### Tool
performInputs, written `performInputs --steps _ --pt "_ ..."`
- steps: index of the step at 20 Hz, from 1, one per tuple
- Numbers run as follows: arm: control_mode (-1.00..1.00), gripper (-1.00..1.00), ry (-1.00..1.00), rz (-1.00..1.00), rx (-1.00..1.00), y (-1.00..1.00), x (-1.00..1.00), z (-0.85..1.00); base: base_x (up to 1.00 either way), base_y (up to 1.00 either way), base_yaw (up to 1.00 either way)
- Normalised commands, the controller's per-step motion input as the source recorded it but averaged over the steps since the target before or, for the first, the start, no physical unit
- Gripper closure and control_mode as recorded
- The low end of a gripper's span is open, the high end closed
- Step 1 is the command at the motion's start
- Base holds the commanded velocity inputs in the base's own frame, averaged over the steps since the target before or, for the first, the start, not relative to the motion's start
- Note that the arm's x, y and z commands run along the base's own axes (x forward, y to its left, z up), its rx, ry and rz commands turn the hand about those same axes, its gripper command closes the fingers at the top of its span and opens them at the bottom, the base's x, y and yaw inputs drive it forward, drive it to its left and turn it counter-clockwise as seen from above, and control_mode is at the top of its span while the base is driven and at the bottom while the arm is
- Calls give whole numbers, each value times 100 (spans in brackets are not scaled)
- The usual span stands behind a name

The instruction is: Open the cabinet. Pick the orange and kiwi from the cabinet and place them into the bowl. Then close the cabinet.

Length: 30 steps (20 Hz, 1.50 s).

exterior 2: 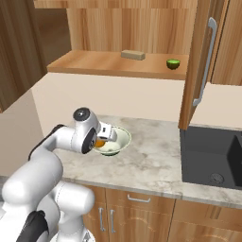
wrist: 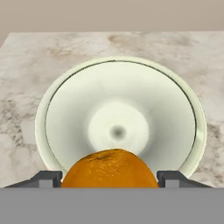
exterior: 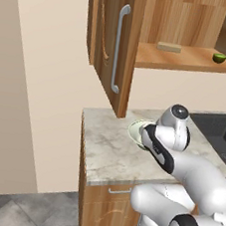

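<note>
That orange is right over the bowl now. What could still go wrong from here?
The orange sits between the fingers of the gripper near the bowl's rim rather than over its middle, so once let go it might bounce or roll onto the counter. The kiwi lies close to the front edge of the shelf; a clumsy reach could knock it off.

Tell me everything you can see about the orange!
The orange is a small, round, bright orange fruit with dimpled skin. It sits between the two dark fingertips of the gripper, right above the pale bowl on the marble counter. In the right base view its orange skin peeks out beside the robot's wrist, at the bowl's rim.
</note>
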Motion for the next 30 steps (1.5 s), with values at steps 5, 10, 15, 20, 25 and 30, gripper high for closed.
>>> performInputs --steps 5,10,15,20,25,30 --pt "-100 100 1 0 0 -6 9 -4 0 0 0" --pt "-100 100 1 0 0 -3 8 -5 0 0 0" --pt "-100 100 1 0 0 0 3 -6 0 0 0" --pt "-100 100 0 0 0 -2 1 -6 0 0 0" --pt "-100 100 0 0 0 0 5 -9 0 0 0" --pt "-100 100 0 0 0 0 6 -8 0 0 0"
